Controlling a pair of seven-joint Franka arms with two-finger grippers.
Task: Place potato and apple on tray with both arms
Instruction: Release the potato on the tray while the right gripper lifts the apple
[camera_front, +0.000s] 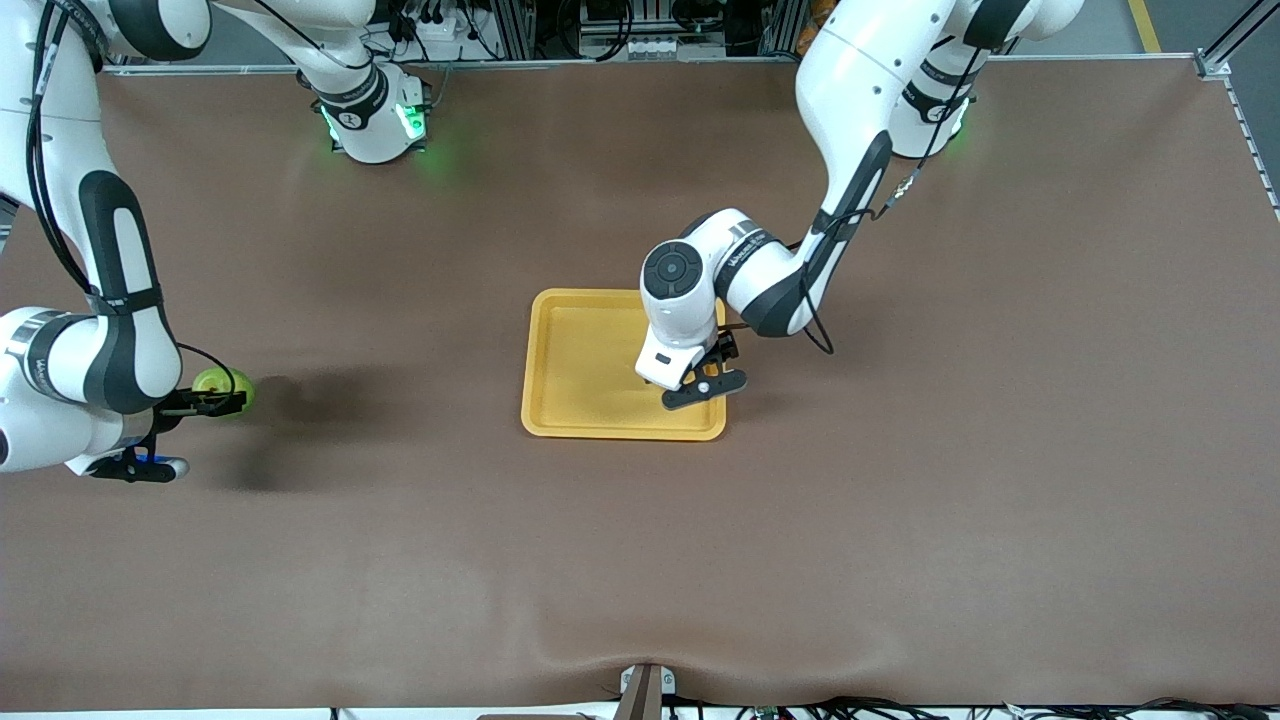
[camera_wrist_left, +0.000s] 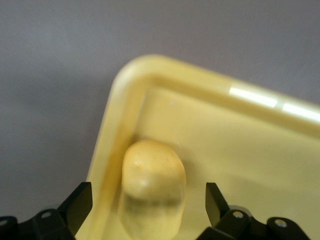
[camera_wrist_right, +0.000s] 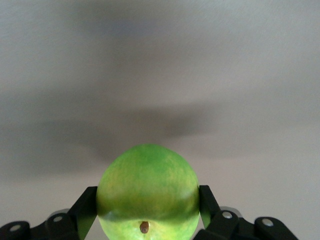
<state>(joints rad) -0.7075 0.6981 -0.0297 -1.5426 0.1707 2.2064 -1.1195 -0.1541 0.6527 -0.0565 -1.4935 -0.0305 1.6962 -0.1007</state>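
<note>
A brown tabletop (camera_front: 900, 520) carries everything, with the two white arms reaching in from their bases. Near its middle lies the tray (camera_front: 580, 370), a flat yellow-orange rectangle with rounded corners and a low raised rim.

The left tool (camera_front: 703, 385) hangs over the tray's corner that is toward the left arm's end and nearer to the front camera. In the left wrist view its fingers (camera_wrist_left: 80, 202) are spread wide, clear of the potato (camera_wrist_left: 152, 192), which rests on the tray floor close against the rim by a rounded corner. The potato is a small, oblong, lumpy, pale yellow-orange thing.

Toward the right arm's end of the tabletop, well apart from the tray, the right tool (camera_front: 215, 400) pinches the apple (camera_front: 224, 386) from both sides. The apple is small, round and bright green with yellowish mottling, and its dark stem dimple faces the right wrist camera.
</note>
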